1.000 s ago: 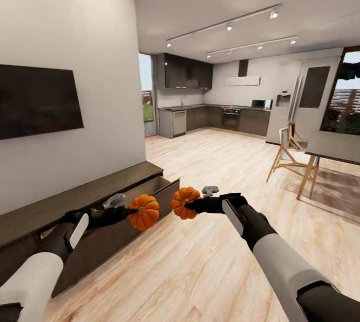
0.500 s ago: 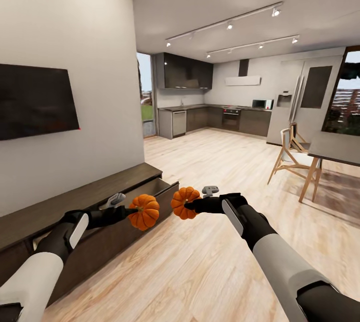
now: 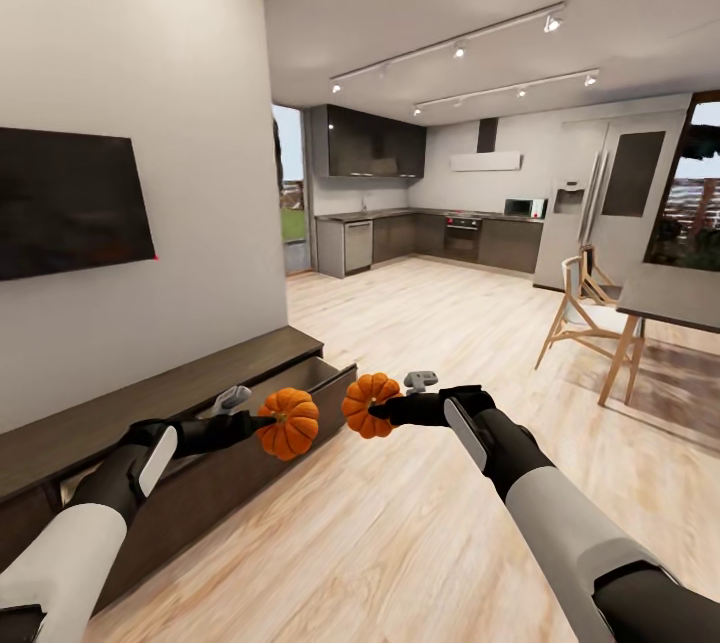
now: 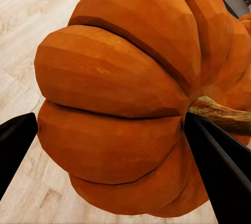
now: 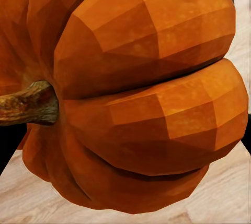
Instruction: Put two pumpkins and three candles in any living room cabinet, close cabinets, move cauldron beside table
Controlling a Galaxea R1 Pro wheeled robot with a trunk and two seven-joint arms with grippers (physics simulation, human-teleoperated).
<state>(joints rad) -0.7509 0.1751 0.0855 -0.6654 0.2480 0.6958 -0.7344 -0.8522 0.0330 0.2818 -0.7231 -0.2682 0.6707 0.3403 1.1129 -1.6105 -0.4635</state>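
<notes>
In the head view my left gripper (image 3: 266, 420) is shut on an orange ribbed pumpkin (image 3: 290, 423), held in the air just in front of the cabinet's open end. My right gripper (image 3: 384, 410) is shut on the second pumpkin (image 3: 368, 405), close beside the first, over the wood floor. The long, low, dark brown cabinet (image 3: 180, 388) runs along the left wall, with a front panel (image 3: 335, 381) standing open at its far end. Up close, the left wrist view has its pumpkin (image 4: 120, 104) between black fingers (image 4: 222, 169); the right wrist view has the other pumpkin (image 5: 151, 93). Candles, cauldron and coffee table are out of view.
A dark TV (image 3: 70, 198) hangs on the left wall above the cabinet. A taller table (image 3: 675, 295) with a wooden chair (image 3: 580, 308) stands at the right. The kitchen (image 3: 430, 233) lies at the back across light wood floor (image 3: 420, 523).
The whole view has shifted slightly, so the camera moved a little. Both grippers keep their pumpkins in the same pose.
</notes>
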